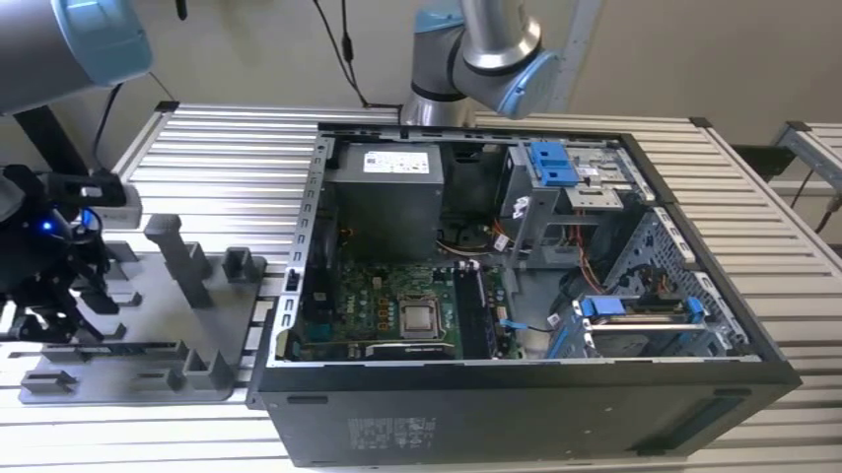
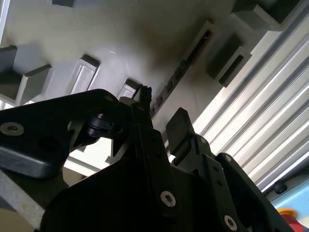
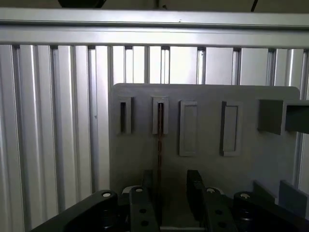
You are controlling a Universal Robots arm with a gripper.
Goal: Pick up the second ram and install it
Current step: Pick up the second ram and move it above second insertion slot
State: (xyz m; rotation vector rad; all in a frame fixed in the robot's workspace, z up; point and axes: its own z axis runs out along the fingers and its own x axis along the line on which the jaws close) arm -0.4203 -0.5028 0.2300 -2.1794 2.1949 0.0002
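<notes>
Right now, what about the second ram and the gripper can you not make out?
1. Chips of the second ram: it stands edge-on in the grey tray, first wrist view.
2. Its near end: behind the gripper.
3. Exterior view: its slot shows below the gripper, but not its chips.

The second ram [image 3: 160, 140] shows edge-on, its near end hidden behind the claw [image 3: 171, 178].

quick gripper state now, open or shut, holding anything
gripper: open, holding nothing; its fingers straddle the second ram, which stands on edge in the grey tray.
</notes>
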